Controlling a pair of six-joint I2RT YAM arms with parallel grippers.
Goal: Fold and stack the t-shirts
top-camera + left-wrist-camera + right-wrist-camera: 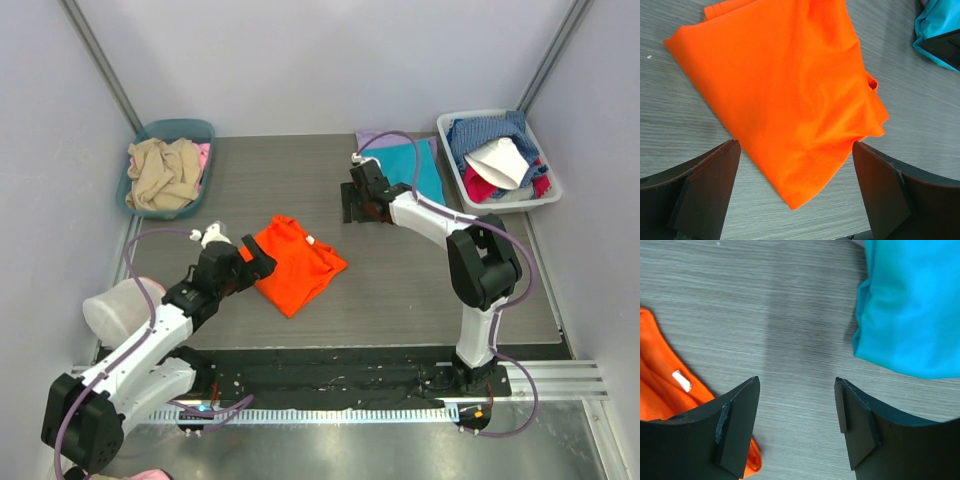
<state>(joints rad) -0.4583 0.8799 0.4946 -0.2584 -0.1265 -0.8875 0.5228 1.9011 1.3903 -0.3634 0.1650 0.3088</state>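
The bright orange t-shirt (296, 262) lies folded into a rough diamond at the table's middle; it fills the left wrist view (790, 95) and its edge with a white label shows in the right wrist view (660, 385). The teal t-shirt (415, 168) lies folded at the back, on top of the lavender one (372, 138); the teal one shows in the right wrist view (912, 305). My left gripper (258, 262) is open and empty at the orange shirt's left edge. My right gripper (358, 205) is open and empty above bare table, left of the teal shirt.
A teal bin (152, 137) of beige and pink cloth stands at the back left. A white bin (448, 128) of mixed clothes stands at the back right. A pale plastic container (115, 308) sits by the left arm. Grey walls close the sides.
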